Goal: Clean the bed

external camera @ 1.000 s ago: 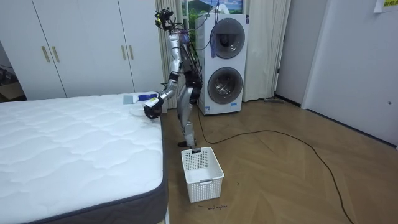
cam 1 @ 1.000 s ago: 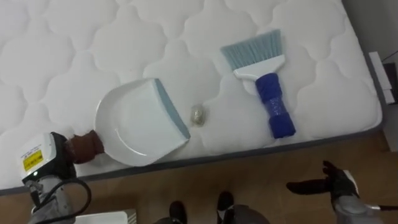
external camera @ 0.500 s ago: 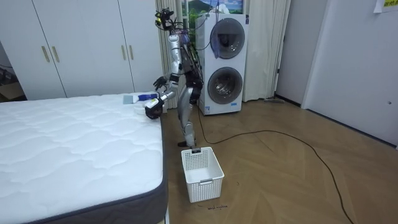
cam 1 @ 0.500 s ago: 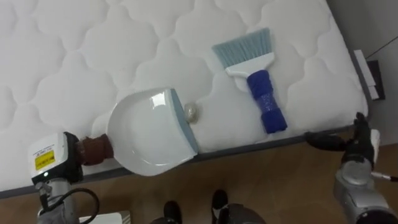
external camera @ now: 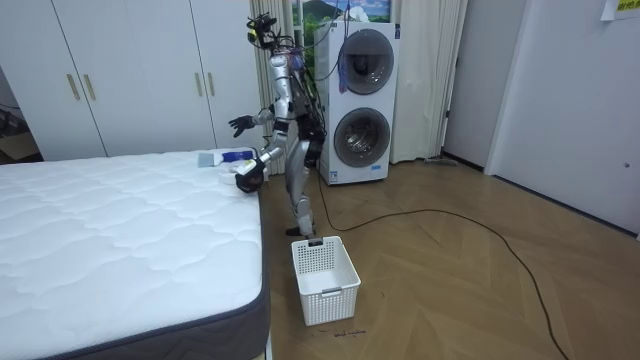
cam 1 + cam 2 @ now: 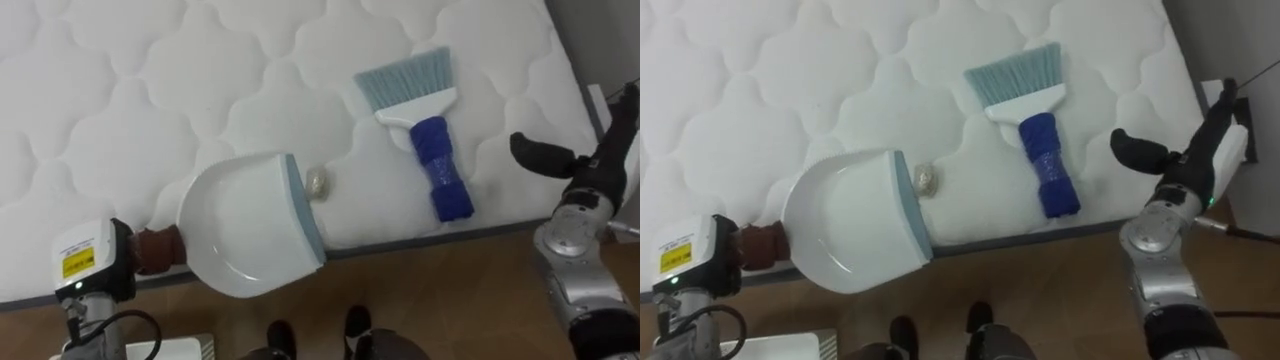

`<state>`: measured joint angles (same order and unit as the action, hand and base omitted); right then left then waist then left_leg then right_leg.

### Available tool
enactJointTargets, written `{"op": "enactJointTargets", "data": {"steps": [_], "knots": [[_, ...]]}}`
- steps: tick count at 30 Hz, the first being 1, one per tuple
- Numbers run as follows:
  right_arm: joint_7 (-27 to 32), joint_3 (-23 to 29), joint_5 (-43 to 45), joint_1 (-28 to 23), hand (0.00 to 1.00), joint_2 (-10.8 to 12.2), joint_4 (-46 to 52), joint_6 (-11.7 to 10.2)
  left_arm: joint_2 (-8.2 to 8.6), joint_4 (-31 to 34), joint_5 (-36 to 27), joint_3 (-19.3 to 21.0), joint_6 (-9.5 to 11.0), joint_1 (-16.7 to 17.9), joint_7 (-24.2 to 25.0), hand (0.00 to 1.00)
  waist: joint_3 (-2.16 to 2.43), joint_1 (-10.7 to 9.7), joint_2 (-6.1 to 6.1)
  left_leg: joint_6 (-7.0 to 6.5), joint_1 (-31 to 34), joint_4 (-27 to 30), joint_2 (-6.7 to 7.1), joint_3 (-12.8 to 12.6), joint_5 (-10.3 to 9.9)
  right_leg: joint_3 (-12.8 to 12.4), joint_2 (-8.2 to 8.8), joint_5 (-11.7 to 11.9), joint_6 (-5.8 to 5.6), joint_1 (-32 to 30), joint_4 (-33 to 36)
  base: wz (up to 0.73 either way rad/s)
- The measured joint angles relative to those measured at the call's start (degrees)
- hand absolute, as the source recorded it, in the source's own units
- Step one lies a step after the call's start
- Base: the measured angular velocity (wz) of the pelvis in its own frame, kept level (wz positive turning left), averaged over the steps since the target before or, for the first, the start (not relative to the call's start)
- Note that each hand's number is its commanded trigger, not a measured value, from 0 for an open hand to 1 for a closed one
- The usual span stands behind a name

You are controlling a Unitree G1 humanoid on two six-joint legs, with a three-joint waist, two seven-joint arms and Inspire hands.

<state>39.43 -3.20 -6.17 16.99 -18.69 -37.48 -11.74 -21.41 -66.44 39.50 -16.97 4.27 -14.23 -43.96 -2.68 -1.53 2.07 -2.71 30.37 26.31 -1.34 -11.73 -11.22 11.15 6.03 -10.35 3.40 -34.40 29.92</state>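
Observation:
A white dustpan (image 6: pixel 240 228) with a grey-blue lip lies on the white quilted mattress (image 6: pixel 130 110) near its front edge. My left hand (image 6: pixel 118 262) is shut on its brown handle (image 6: pixel 156 249). Just right of the lip sits a small pale crumpled scrap (image 6: pixel 317 182). Farther right lies a hand brush (image 6: pixel 440 170) with a blue handle and light blue bristles pointing away from me. My right hand (image 6: pixel 562 165) hangs open above the mattress's right edge, a short way right of the brush handle and apart from it.
I stand at the bed's far corner (image 5: pixel 250 165), with wood floor under me. A white plastic basket (image 5: pixel 325 278) stands on the floor beside the bed. Two stacked washing machines (image 5: pixel 362 100) are behind me, and white wardrobes (image 5: pixel 130 70) line the wall.
My right hand has risen from low over the floor to the mattress's right edge beside the brush. The dustpan's lip has slid right, closer to the scrap.

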Motion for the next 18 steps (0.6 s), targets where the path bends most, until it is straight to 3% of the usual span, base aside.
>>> {"op": "enactJointTargets", "data": {"steps": [18], "knots": [[-6.3, -9.1, -1.4, 0.0, 0.00, 0.3, -1.0, -0.2, -0.37, -2.2, -0.1, 0.1, 0.4, -1.8, 2.6, 1.00, -0.49, 1.6, 0.68, -0.24, 0.1, 0.7, -0.31, -0.1, -0.1, 0.6, 0.00, -0.3, 0.08, 0.3, -0.1, 0.00]]}}
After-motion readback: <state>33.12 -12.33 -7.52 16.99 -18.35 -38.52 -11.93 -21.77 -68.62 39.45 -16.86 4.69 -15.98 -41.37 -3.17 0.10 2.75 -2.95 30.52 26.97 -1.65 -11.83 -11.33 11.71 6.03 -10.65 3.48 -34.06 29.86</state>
